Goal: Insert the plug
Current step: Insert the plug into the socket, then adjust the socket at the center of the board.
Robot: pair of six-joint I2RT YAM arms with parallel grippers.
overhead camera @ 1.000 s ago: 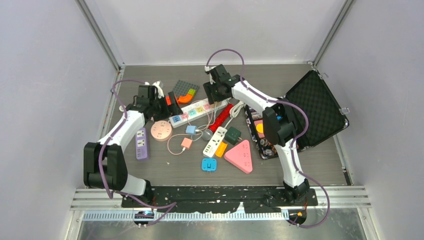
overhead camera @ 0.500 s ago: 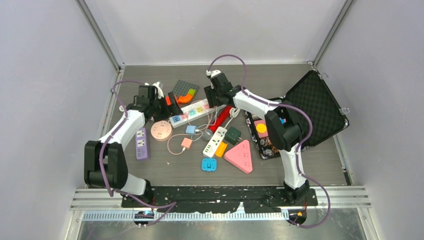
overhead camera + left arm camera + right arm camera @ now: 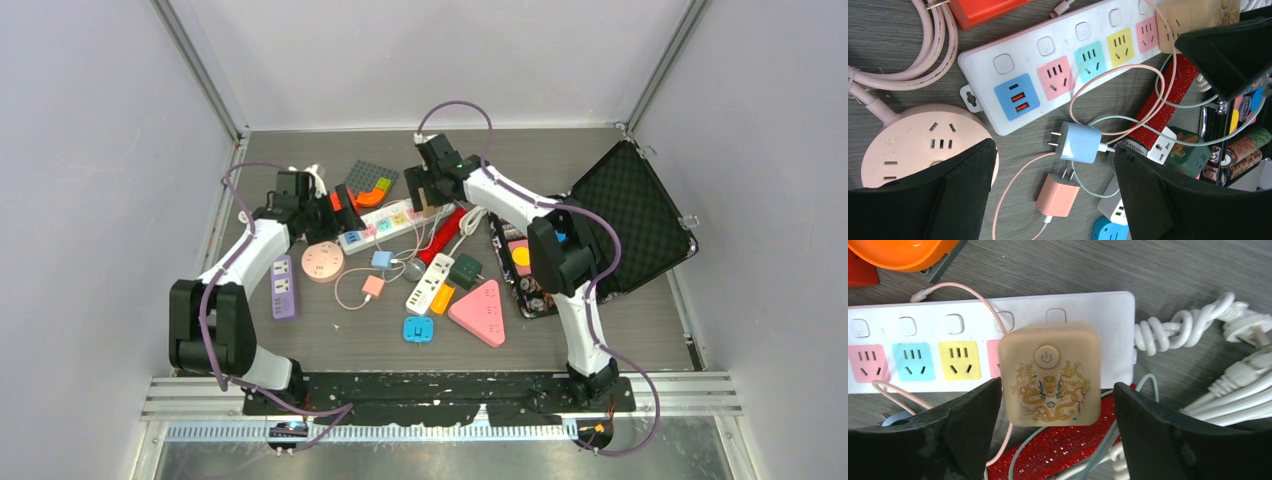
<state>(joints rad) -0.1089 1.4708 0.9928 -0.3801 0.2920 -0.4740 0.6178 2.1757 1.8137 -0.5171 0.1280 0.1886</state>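
The right gripper [image 3: 1057, 387] stands open around the beige plug [image 3: 1049, 372], one finger on each side, gripping nothing. One of its fingers [image 3: 963, 425] sits right at the plug's edge and may just touch it; the other is clearly apart. The plug sits on the right end of the white power strip [image 3: 923, 325], beside the pink socket. The left gripper [image 3: 1055, 146] hangs wide open and empty above a blue charger [image 3: 1079, 142] just near of the strip.
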